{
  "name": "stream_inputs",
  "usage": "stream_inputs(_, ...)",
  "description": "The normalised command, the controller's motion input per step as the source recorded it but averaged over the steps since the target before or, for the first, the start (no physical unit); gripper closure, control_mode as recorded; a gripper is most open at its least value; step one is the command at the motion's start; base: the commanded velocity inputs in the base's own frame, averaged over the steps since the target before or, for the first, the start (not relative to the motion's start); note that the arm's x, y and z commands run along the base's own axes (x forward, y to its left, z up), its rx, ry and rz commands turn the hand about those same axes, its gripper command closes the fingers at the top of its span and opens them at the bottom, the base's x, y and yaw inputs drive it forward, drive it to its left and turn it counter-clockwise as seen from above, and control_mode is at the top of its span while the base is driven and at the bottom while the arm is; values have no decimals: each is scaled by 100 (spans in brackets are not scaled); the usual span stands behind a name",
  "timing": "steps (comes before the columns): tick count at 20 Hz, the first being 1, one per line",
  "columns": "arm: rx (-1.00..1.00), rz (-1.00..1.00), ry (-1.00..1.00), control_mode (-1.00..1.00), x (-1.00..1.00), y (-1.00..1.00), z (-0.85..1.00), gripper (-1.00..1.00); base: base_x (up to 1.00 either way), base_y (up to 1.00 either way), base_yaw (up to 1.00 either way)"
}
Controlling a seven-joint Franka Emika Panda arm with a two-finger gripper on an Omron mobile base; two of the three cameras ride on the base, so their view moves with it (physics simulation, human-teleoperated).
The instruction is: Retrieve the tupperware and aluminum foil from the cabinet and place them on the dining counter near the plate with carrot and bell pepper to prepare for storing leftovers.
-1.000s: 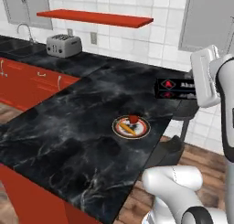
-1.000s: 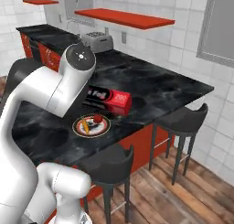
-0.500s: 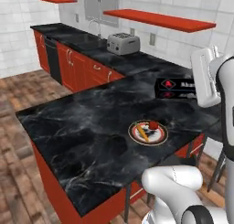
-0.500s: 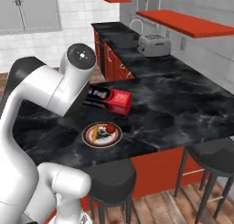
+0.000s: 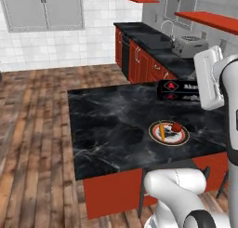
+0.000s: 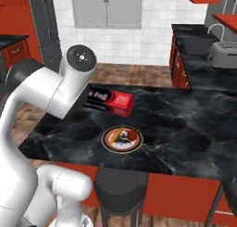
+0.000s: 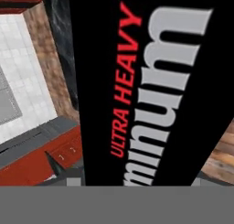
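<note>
From where I stand, the arm is carrying the aluminum foil [image 5: 182, 90] over the dining counter [image 5: 111, 129]. In the left base view the long black box hangs right of centre, its far end running behind the white forearm; in the right base view it [image 6: 110, 101] pokes out to the right of the arm at mid-frame, showing a red end. In the hand view the foil [image 7: 151, 90] fills the middle, lettering running up the frame, so close that the fingers are hidden. The jaws look held apart by the width of the box, clamped on it, though the contact itself is out of sight.

The plate [image 5: 168, 132] sits right of centre in the left base view, with the carrot [image 5: 161, 130] on its left half and the bell pepper [image 5: 176, 127] on its right. In the right base view the plate [image 6: 121, 139] lies just below the box.

I'd judge this the placing step for the foil: the box seems to hover near the plate, though I cannot tell whether it touches the slab. Next comes lowering it flat beside the plate and letting go without knocking the rim. The tupperware would then need fetching.
</note>
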Motion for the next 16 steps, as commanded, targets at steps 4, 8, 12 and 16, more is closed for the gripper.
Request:
stream_inputs(4,0,0,0,100,0,0,0,100,24,-79,43)
stream_inputs(8,0,0,0,100,0,0,0,100,22,-65,31)
stream_inputs(12,0,3,0,-100,12,-27,-23,100,1,-11,4)
stream_inputs(16,0,-11,4,-100,40,-59,-47,100,0,0,0)
